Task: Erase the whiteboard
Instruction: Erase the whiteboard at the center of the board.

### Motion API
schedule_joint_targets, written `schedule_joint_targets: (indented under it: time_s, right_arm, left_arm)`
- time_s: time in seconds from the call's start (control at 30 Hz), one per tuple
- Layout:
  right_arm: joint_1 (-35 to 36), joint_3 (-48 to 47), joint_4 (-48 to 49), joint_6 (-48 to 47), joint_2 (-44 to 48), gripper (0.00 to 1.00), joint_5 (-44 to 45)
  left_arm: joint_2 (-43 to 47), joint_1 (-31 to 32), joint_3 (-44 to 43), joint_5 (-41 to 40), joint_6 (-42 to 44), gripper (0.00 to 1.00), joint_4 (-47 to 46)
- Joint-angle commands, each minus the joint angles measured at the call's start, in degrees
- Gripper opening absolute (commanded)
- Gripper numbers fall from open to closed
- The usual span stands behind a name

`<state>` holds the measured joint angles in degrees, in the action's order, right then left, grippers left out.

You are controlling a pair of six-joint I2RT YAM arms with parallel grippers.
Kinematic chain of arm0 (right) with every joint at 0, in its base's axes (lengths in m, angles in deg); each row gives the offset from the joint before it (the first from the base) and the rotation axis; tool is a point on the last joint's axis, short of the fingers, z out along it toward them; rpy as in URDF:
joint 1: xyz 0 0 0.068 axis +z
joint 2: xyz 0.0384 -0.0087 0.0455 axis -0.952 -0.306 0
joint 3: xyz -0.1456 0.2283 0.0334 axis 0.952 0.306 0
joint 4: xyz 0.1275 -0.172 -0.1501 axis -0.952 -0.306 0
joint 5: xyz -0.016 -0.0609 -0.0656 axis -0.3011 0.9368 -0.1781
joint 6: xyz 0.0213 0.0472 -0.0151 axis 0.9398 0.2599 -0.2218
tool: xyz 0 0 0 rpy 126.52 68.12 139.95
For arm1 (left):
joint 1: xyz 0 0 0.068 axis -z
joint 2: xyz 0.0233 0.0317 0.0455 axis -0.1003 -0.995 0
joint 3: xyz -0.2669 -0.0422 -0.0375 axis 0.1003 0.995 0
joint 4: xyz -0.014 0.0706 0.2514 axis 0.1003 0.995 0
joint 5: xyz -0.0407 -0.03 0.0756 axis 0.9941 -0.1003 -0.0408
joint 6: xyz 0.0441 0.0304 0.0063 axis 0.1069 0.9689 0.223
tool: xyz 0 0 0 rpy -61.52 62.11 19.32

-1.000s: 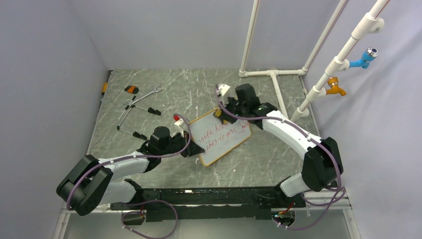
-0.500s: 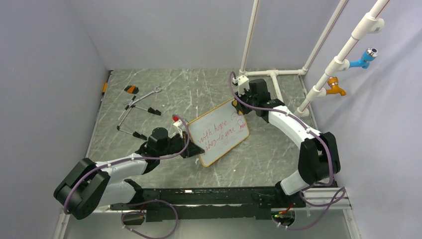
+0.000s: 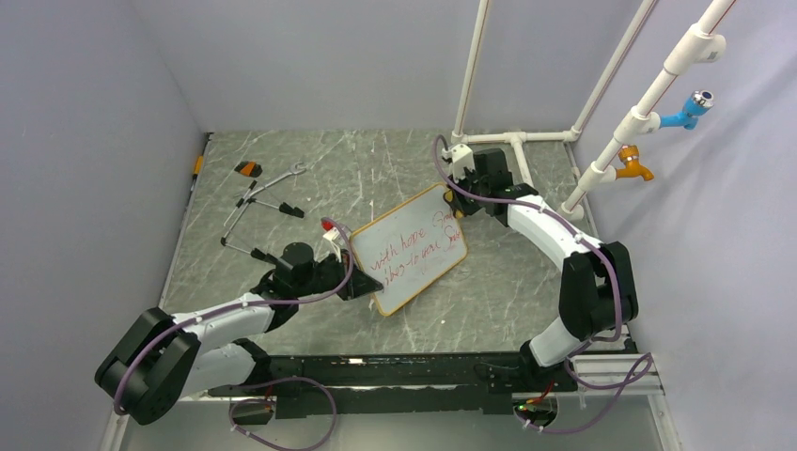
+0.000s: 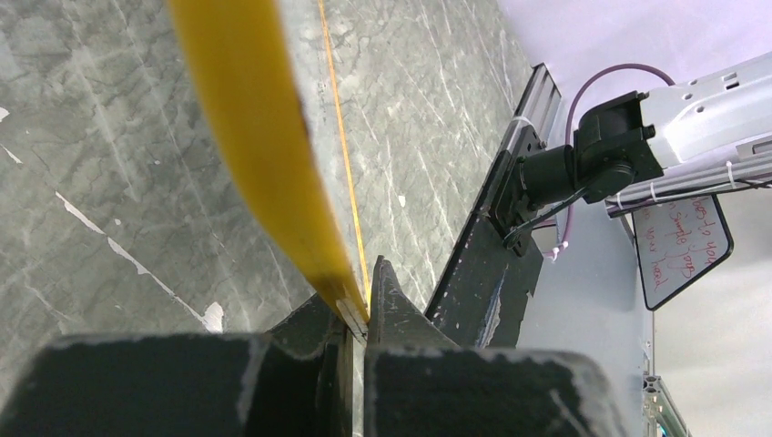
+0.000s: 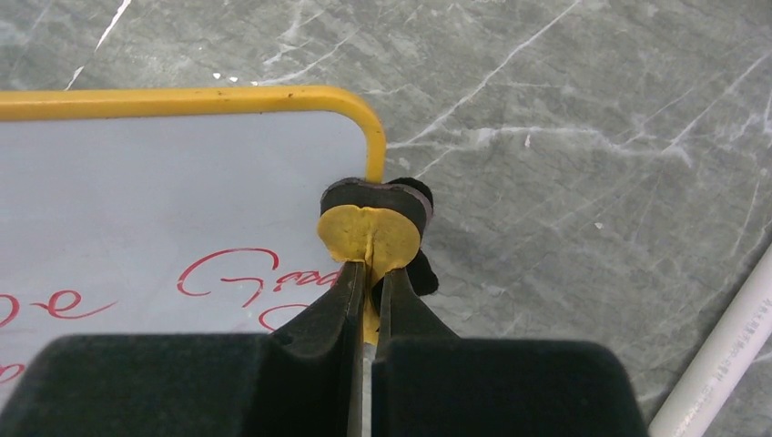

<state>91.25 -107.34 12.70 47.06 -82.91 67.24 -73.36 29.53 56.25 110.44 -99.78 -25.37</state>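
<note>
The whiteboard [image 3: 409,246] lies at an angle mid-table, white with an orange-yellow frame and two lines of red writing. My left gripper [image 3: 365,285] is shut on its near-left edge; in the left wrist view the yellow frame [image 4: 258,146] runs down into the closed jaws of that gripper [image 4: 357,314]. My right gripper [image 3: 458,205] sits at the board's far right corner, shut on a small yellow eraser [image 5: 371,232] with a black pad. The eraser rests at the frame's right edge, beside the red writing [image 5: 228,273] on the whiteboard [image 5: 164,182].
Hand tools [image 3: 263,202] and an orange-black piece [image 3: 248,169] lie at the back left. A white pipe frame [image 3: 517,139] stands at the back right, close behind my right gripper. Blue [image 3: 691,106] and orange [image 3: 634,164] taps hang on a slanted pipe at right.
My right gripper with the eraser went from over the board's far edge to its far right corner. The board shifted slightly to the left with my left gripper.
</note>
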Motion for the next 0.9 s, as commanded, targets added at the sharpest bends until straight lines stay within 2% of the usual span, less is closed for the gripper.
schedule_joint_targets:
  time_s: [0.0, 0.17, 0.3, 0.43, 0.53, 0.67, 0.87]
  right_arm:
    - [0.45, -0.40, -4.06, -1.20, -0.78, 0.00, -9.86]
    - [3.15, -0.54, -4.11, -0.84, 0.64, 0.00, -20.06]
    - [8.28, -2.21, -2.80, -0.96, 2.80, 0.00, -20.32]
    - [16.96, -3.29, -4.08, -3.74, 3.39, 0.00, -19.39]
    - [19.17, -3.57, -4.45, -3.95, 2.94, 0.00, -18.99]
    - [17.79, -2.38, -2.10, -2.62, 3.07, 0.00, -10.81]
    - [7.46, -0.99, -0.32, 0.02, 3.59, 0.00, -6.58]
  left_arm:
    - [1.08, 0.88, -0.97, 7.42, 6.22, 0.00, -6.93]
    - [-0.71, 0.90, -1.13, 8.23, 5.52, 0.00, -9.26]
    - [-3.03, 0.87, -1.53, 9.05, 4.77, 0.00, -11.55]
    - [-5.97, 1.04, -1.85, 9.83, 3.10, 0.00, -14.69]
    - [-6.86, 1.18, -1.75, 9.61, 2.05, 0.00, -16.35]
    - [-6.93, 1.24, -1.68, 9.22, 2.21, 0.00, -16.13]
    - [-8.21, 1.22, -1.87, 9.79, 2.20, 0.00, -16.92]
